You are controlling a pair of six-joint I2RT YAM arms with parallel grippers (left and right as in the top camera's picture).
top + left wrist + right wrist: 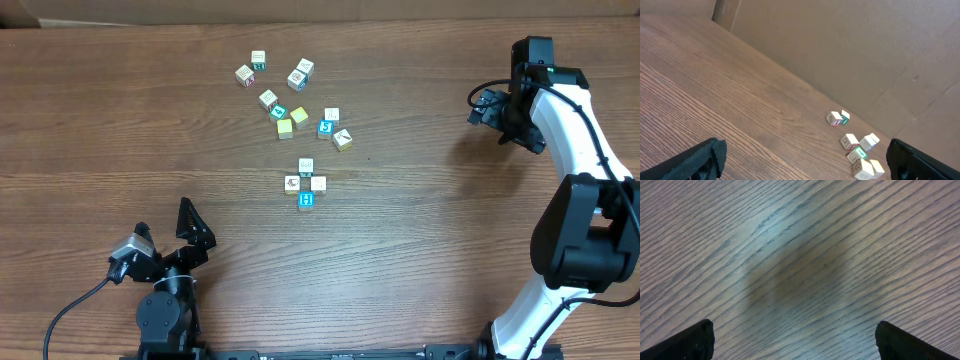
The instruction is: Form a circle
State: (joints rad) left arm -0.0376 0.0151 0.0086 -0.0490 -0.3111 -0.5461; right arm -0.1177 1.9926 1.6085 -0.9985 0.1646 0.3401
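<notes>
Left end effector (163, 216): hung high over the near left of the desk (450, 230), jaws spread wide with nothing between them; its dark fingers (695, 161) framed bare wood in the left wrist view
Cardboard wall (850, 45): stood behind the desk's far edge
Loose scatter (299, 115): about a dozen white, yellow and teal cubes lay spread over the far middle of the desk, some touching, most apart
Circle (305, 183): lay near the desk's middle, just nearer than the scatter, as four cubes in a tight ring, three whitish ones and a blue cube (306, 201) with a white H on the near side; well apart from both arms
Right end effector (482, 107): hung over the far right of the desk, jaws wide open and empty, with only wood grain and a dark shadow patch beneath it in the right wrist view
</notes>
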